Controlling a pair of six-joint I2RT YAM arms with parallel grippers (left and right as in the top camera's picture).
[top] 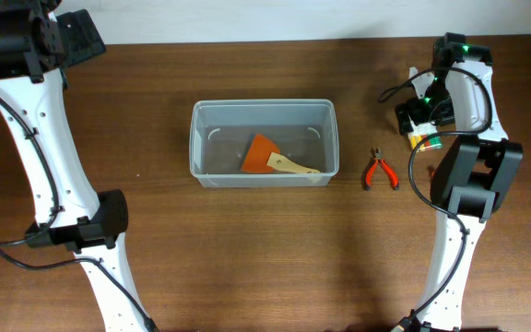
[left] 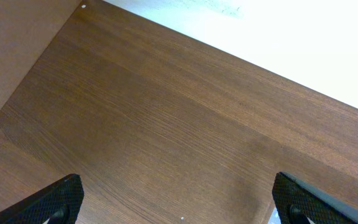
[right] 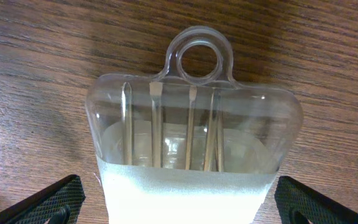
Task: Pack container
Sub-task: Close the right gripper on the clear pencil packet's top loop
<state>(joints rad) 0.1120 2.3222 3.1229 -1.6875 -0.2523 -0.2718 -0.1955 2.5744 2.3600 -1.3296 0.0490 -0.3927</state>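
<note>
Overhead: the container [top: 264,103], a clear round-cornered tub, sits mid-worktop [top: 247,240] holding an orange scraper [top: 264,152], with red pliers [top: 379,171] just right of it. Left wrist: the left end effector [left: 178,202] hangs spread, well left of the container. Right wrist: the right end effector [right: 182,208], spread, straddles a clear blister pack [right: 194,130]. Its slick shell may slip when squeezed.

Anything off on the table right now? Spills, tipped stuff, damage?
Nothing stands out. The container sits upright and intact with an orange scraper lying inside. The red pliers lie on the table on the right arm's side, and a clear plastic pack lies flat below the right tool. No spill.
</note>
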